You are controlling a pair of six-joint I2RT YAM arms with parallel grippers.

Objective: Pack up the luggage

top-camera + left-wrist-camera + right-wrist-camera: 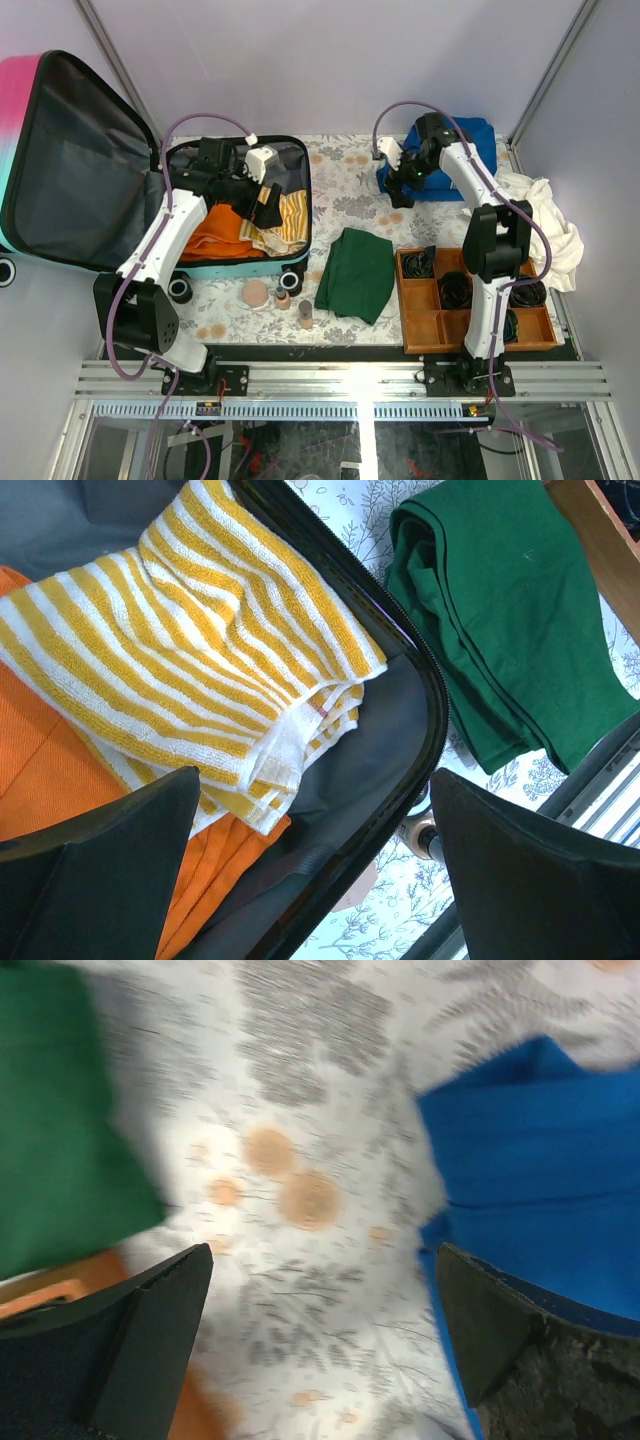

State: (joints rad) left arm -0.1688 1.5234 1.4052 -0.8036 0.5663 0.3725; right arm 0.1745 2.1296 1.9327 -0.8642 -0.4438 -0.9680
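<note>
2 end effectors from above: left end effector spread over the open luggage on the table; right end effector well apart. Left wrist: striped towel inside luggage below. Right wrist: fingers spread beside blue cloth.

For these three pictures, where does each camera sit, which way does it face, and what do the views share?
Top external: above and behind the arm bases, looking down on the table; left gripper over the open luggage, right gripper by the blue cloth.
Left wrist: on the left arm, looking down past its own fingers at striped towel and orange cloth in the luggage.
Right wrist: on the right arm, blurred, looking down past its fingers at the table.
Shared: the green cloth shows in all three.
</note>
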